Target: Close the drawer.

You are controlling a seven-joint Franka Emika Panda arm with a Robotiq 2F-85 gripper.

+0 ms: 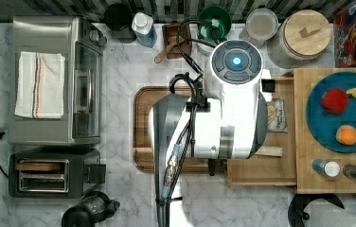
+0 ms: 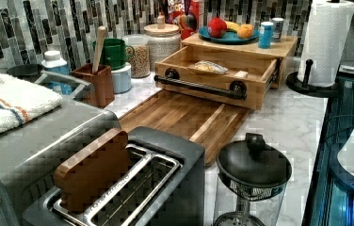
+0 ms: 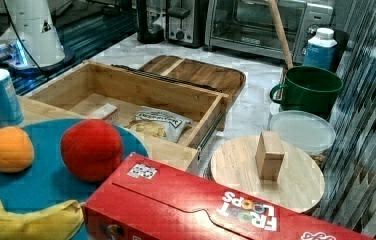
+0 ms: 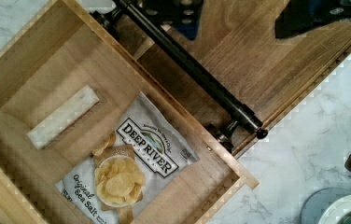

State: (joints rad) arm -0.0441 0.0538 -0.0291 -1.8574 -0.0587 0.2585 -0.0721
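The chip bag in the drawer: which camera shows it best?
The wrist view: the chip bag lies face-up, label readable, inside the open drawer. The right view shows it slanted, the left view small and distant, and the top view has it partly under the arm.

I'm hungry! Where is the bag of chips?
The bag of chips lies inside the open drawer, beside a small pale packet, behind the black bar handle in the left view.

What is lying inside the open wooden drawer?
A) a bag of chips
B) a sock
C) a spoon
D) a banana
A: a Deep River chips bag lies on the floor of the open drawer, next to a small pale packet.
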